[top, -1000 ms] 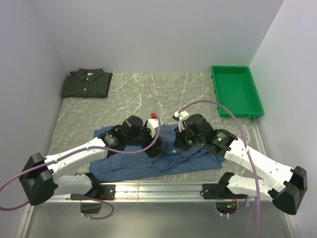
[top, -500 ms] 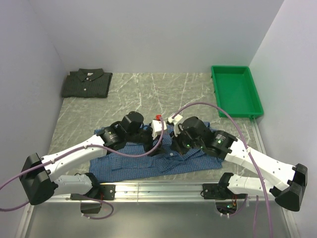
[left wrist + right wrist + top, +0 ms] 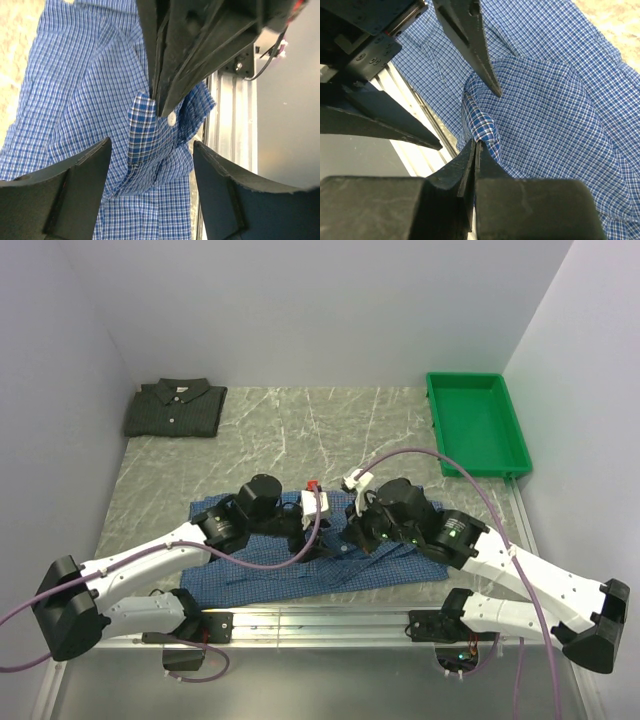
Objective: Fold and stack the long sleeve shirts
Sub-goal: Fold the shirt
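While the right pincer (image 3: 476,147) stays clamped on the blue shirt (image 3: 555,110), the left pincer (image 3: 151,145) has slid in, jaws apart. Handover likely.

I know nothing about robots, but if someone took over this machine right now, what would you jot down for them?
Left jaws: open, poised on either side of a raised fold of the blue shirt.
Right jaws: shut, pinching that same fold.
Dark shirt: neatly folded at the far left corner of the table.
Done: one shirt folded.
Left: fold the blue shirt, which lies rumpled along the near edge, then stack the two.
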